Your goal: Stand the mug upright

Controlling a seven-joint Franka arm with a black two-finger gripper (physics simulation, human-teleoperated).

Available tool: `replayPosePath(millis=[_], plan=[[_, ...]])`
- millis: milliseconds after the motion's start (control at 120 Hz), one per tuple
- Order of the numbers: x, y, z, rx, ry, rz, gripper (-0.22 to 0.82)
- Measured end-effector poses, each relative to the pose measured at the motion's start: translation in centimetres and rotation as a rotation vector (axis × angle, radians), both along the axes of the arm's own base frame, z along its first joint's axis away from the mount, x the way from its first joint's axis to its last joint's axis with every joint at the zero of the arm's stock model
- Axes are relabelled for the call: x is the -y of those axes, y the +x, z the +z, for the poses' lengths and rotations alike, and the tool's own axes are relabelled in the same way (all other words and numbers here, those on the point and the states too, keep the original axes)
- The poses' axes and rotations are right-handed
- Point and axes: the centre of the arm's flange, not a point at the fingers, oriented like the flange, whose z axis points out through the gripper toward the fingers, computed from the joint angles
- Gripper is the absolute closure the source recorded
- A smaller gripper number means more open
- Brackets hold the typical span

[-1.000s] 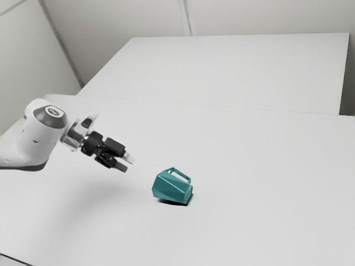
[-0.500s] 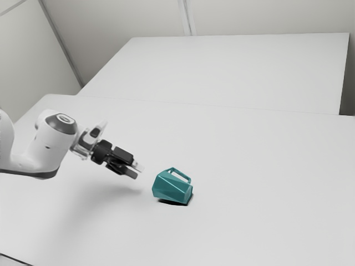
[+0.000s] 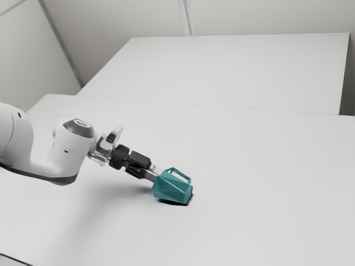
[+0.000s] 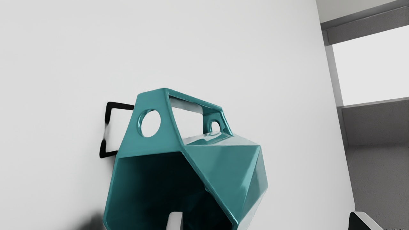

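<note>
One glossy, faceted teal mug (image 4: pixel 223 169) — lying on side.

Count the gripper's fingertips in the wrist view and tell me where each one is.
2. One fingertip shows against the dark open mouth of the mug; the other fingertip stands well apart from it, past the mug's faceted side.

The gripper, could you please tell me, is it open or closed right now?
Gripper: open and holding nothing, its fingers wide apart, one of them at the mug's open mouth.
</note>
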Motion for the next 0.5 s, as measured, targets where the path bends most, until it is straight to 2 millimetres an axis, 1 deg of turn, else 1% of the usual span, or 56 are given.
replayPosePath(millis=[325,408,500], plan=[[1.5,0.5,-1.3,0.005,-0.028,-0.009,0.06],[1.8,0.6,-1.5,0.006,-0.036,-0.009,0.11],[2.0,0.6,-1.5,0.011,-0.042,-0.008,0.22]])
